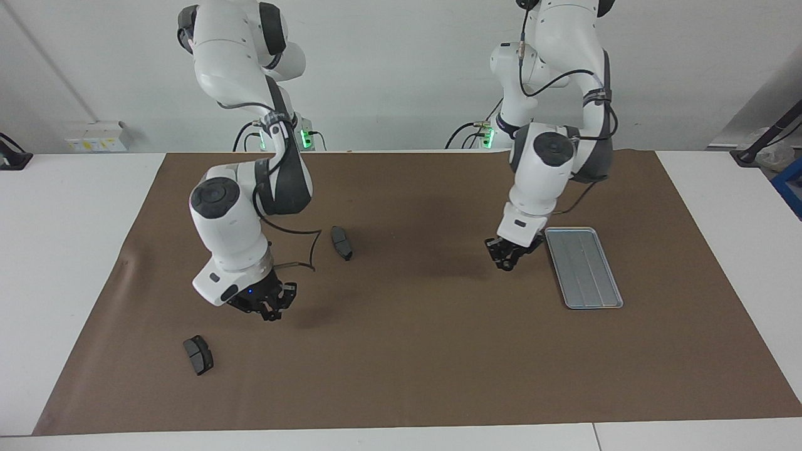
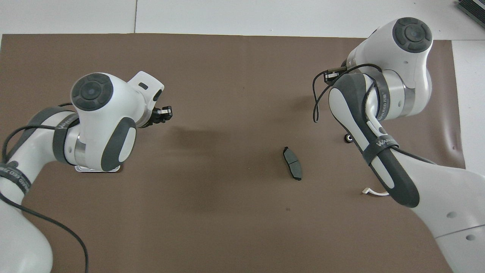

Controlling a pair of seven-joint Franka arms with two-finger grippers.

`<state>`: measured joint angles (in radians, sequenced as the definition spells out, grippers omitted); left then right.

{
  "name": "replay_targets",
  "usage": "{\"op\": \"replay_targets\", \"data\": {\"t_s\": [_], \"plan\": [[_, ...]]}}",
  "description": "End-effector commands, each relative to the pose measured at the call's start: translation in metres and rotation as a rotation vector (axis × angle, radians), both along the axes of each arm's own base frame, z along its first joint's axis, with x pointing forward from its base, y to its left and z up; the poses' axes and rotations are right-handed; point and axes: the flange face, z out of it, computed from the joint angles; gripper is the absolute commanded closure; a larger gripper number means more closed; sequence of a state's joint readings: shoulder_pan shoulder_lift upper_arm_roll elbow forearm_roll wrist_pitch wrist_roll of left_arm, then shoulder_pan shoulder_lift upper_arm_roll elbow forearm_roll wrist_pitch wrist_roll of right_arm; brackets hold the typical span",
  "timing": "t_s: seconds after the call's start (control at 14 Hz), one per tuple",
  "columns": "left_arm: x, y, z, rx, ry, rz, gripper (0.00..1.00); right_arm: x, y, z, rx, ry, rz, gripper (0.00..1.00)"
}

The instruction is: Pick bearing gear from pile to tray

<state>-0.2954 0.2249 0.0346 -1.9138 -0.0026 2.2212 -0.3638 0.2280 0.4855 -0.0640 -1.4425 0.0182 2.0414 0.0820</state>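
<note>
Facing view: my left gripper (image 1: 509, 263) raised just beside flat silver-grey grooved metal tray (image 1: 584, 267), fingers nearly closed, payload not discernible. Tray lies toward left arm's end, long axis running away from robots. My right gripper (image 1: 270, 311) shut, over brown mat (image 1: 401, 351).
</note>
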Motion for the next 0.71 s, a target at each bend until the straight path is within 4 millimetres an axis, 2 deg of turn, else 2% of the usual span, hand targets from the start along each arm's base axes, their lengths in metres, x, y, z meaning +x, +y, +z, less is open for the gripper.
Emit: {"op": "replay_targets", "data": {"t_s": [0.0, 0.14, 0.21, 0.28, 0.36, 0.43, 0.5, 0.57, 0.64], "plan": [[0.004, 0.066, -0.005, 0.019, 0.023, -0.092, 0.74, -0.025, 0.054, 0.019, 0.011, 0.018, -0.045, 1.0], [0.0, 0.11, -0.013, 0.028, 0.038, -0.16, 0.74, -0.039, 0.098, 0.021, 0.023, 0.012, -0.08, 1.0], [-0.005, 0.125, -0.019, 0.03, 0.044, -0.187, 0.75, -0.046, 0.118, 0.021, 0.03, 0.012, -0.096, 1.0], [-0.01, 0.135, -0.024, 0.032, 0.04, -0.205, 0.75, -0.054, 0.14, 0.019, 0.046, 0.012, -0.123, 1.0], [-0.017, 0.141, -0.033, 0.033, 0.035, -0.214, 0.75, -0.068, 0.174, 0.013, 0.061, 0.0, -0.143, 1.0], [-0.024, 0.142, -0.04, 0.034, 0.021, -0.214, 0.75, -0.079, 0.198, 0.004, 0.073, -0.005, -0.172, 1.0], [-0.028, 0.142, -0.046, 0.035, 0.014, -0.214, 0.7, -0.088, 0.221, -0.007, 0.079, -0.006, -0.183, 1.0], [-0.029, 0.141, -0.049, 0.034, 0.014, -0.214, 0.57, -0.101, 0.249, -0.02, 0.087, -0.006, -0.191, 1.0], [-0.029, 0.141, -0.049, 0.034, 0.015, -0.214, 0.4, -0.114, 0.277, -0.035, 0.092, -0.013, -0.214, 1.0]]}}
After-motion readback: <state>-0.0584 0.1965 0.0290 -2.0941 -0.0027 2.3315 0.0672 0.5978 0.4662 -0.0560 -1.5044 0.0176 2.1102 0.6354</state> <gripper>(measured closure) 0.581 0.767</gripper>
